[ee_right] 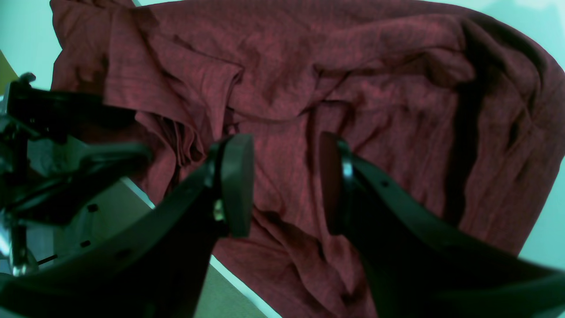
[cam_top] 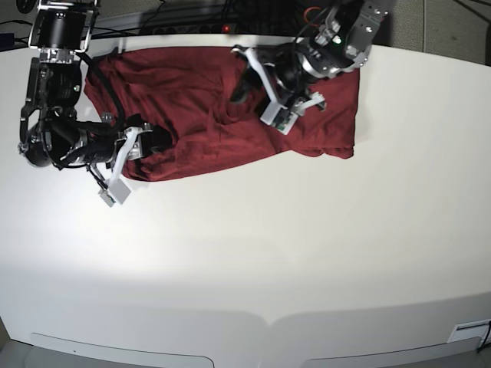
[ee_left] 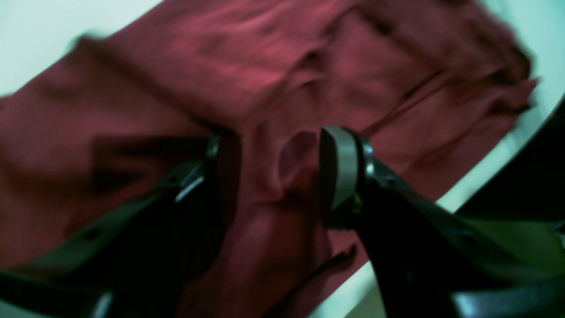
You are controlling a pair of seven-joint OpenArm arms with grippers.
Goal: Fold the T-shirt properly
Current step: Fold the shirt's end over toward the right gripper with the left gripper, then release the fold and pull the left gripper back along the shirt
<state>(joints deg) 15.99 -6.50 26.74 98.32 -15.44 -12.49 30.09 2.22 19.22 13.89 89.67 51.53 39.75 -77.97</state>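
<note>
White surface (cam_top: 307, 253) carries rumpled T-shirt (cam_top: 207, 100), long axis left-right. Left pincer (ee_left: 276, 176) apart, over cloth middle; right pincer (ee_right: 287, 185) apart at its end, nothing held.

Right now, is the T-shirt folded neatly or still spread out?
Spread out, not neatly folded: the T-shirt lies wide and wrinkled across the table, with loose bunched folds near the right gripper.
</note>
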